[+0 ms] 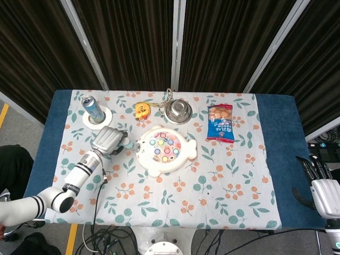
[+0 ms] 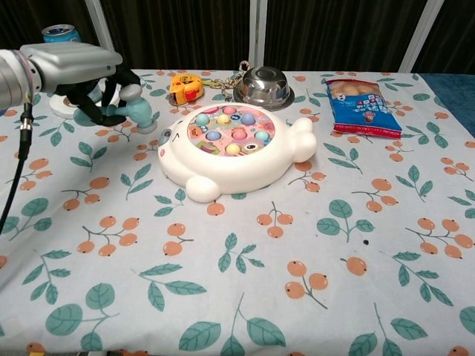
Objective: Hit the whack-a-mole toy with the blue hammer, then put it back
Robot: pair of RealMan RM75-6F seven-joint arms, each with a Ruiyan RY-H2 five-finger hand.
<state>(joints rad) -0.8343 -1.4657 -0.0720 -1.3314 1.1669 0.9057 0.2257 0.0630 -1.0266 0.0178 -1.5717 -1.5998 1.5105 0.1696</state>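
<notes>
The white whack-a-mole toy (image 1: 164,149) (image 2: 230,144) with coloured pegs sits mid-table. My left hand (image 1: 107,141) (image 2: 93,85) is to the toy's left, low over the cloth, and grips the blue hammer (image 1: 126,144) (image 2: 136,107). The hammer's head pokes out of the fingers toward the toy, and its lower end hovers a little above the tablecloth. My right hand (image 1: 324,186) hangs off the table's right edge in the head view, fingers apart, holding nothing.
A can (image 1: 92,108) (image 2: 61,33) on a white coaster stands behind my left hand. A yellow tape measure (image 1: 142,109) (image 2: 182,86), a steel bowl (image 1: 178,110) (image 2: 263,83) and a blue snack bag (image 1: 220,122) (image 2: 362,99) lie along the back.
</notes>
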